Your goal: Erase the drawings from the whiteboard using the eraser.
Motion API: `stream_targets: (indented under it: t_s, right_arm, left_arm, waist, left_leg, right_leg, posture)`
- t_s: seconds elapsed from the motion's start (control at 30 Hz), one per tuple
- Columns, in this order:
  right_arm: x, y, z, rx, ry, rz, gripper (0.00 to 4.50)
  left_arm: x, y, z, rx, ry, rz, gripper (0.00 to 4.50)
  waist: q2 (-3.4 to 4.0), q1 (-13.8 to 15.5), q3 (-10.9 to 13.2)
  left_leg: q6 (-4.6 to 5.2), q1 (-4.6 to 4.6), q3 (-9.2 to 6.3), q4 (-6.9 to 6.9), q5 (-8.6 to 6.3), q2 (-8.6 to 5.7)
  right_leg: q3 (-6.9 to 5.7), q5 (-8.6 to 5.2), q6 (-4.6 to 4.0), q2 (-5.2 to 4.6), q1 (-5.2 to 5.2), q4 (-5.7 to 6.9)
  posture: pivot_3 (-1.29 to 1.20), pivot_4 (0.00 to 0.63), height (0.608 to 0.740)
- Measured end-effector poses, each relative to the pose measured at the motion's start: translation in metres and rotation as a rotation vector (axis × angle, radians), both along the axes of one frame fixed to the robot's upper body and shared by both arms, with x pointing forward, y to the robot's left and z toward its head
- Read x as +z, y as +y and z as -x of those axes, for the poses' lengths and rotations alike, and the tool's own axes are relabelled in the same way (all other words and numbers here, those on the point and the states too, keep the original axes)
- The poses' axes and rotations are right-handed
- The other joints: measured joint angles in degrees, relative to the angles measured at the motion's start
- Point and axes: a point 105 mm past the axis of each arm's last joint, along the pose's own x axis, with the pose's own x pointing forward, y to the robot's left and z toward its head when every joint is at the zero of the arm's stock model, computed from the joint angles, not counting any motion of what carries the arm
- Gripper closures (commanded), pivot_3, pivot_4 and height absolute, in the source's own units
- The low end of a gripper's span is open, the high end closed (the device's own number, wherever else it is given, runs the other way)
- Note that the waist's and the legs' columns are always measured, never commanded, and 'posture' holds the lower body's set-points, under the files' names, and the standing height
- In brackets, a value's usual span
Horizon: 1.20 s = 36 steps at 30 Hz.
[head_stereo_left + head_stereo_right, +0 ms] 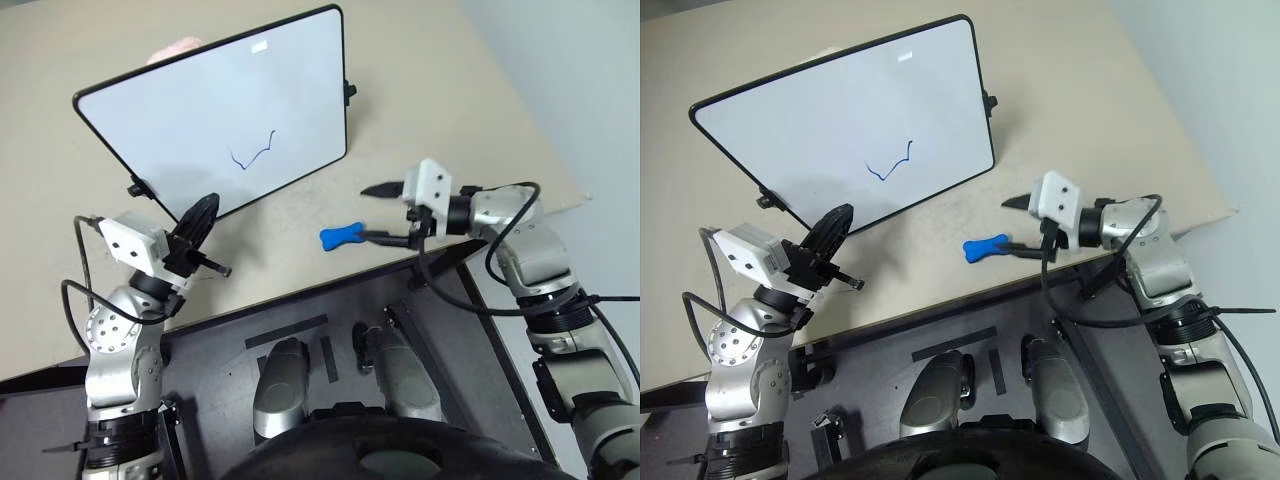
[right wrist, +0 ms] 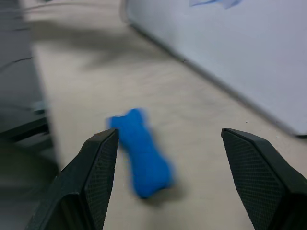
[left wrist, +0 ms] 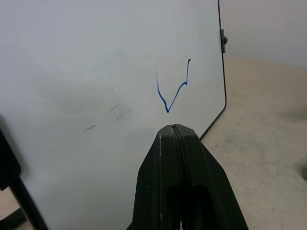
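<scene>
The whiteboard (image 1: pixel 200 110) stands propped on the beige table, black-framed, with the drawings (image 1: pixel 252 155), a thin blue squiggle, low on its face. The drawings (image 3: pixel 171 91) also show in the left wrist view. My left gripper (image 1: pixel 208 202) is shut and empty, its tip close to the board's lower edge, below and left of the squiggle. The blue bone-shaped eraser (image 1: pixel 340 236) lies flat on the table in front of the board's right corner. My right gripper (image 1: pixel 372 213) is open, pointing left, its fingers just right of the eraser (image 2: pixel 141 153) and apart from it.
The table's front edge (image 1: pixel 300 290) runs just below the eraser, with dark floor beyond it. A pinkish shape (image 1: pixel 175 47) peeks over the board's top edge. Faint grey smudges (image 3: pixel 115 112) mark the board left of the squiggle. Bare tabletop (image 1: pixel 430 90) spreads right of the board.
</scene>
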Motion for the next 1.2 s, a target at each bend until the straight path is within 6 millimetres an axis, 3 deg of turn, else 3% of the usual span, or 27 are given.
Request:
stream_targets:
  t_s: [0.13,0.5,0.6,0.8,1.13,1.2]
  right_arm:
    - [-0.013,0.008,-0.004,0.008,0.04,0.034,0.9]
    - [-0.023,0.013,-0.013,0.005,0.047,0.063,0.9]
    - [-0.023,0.014,-0.013,0.01,0.049,0.063,1.47]
    - [-0.023,0.014,-0.013,0.013,0.038,0.066,3.52]
    - [-0.022,0.015,-0.013,0.015,0.002,0.073,3.52]
    - [-0.022,0.015,-0.013,0.016,-0.001,0.072,3.95]
  left_arm:
    - [0.003,-0.004,-0.004,-0.016,-0.014,0.007,4.5]
    - [-0.002,-0.007,-0.004,-0.024,-0.007,0.025,4.5]
    - [-0.002,-0.007,-0.004,-0.024,-0.007,0.028,4.5]
    - [-0.003,-0.008,-0.004,-0.021,-0.004,0.017,4.5]
    - [-0.005,-0.012,-0.004,-0.032,0.001,0.023,4.5]
    - [-0.006,-0.012,-0.005,-0.033,0.002,0.023,4.5]
  waist:
    - [0.0,-0.03,0.0]
    - [0.0,0.01,0.0]
    - [0.0,0.0,0.0]
    - [0.0,0.0,0.0]
    - [0.0,0.0,0.0]
    - [0.0,0.0,0.0]
  left_leg:
    - [0.0,0.0,0.0,0.04,0.0,0.0]
    - [0.0,0.0,0.0,-0.01,0.0,0.01]
    - [0.0,0.0,0.0,0.0,0.0,0.01]
    - [-0.01,0.0,0.0,0.01,0.0,0.01]
    - [0.0,0.01,0.0,0.01,0.0,0.01]
    - [-0.01,0.01,0.0,0.01,0.0,0.01]
  right_leg:
    - [0.01,0.05,-0.03,0.0,0.0,0.01]
    - [0.0,0.03,-0.06,0.0,-0.02,0.01]
    - [0.0,0.05,-0.07,0.0,-0.02,0.02]
    - [0.0,0.05,-0.08,0.0,-0.02,0.02]
    - [0.0,0.05,-0.08,0.0,-0.02,0.03]
    - [0.0,0.05,-0.08,0.0,-0.02,0.03]
  posture:
    - [0.0,0.15,0.74]
    - [0.0,0.15,0.74]
    - [0.0,0.15,0.74]
    - [0.0,0.15,0.74]
    - [0.0,0.15,0.74]
    - [0.0,0.15,0.74]
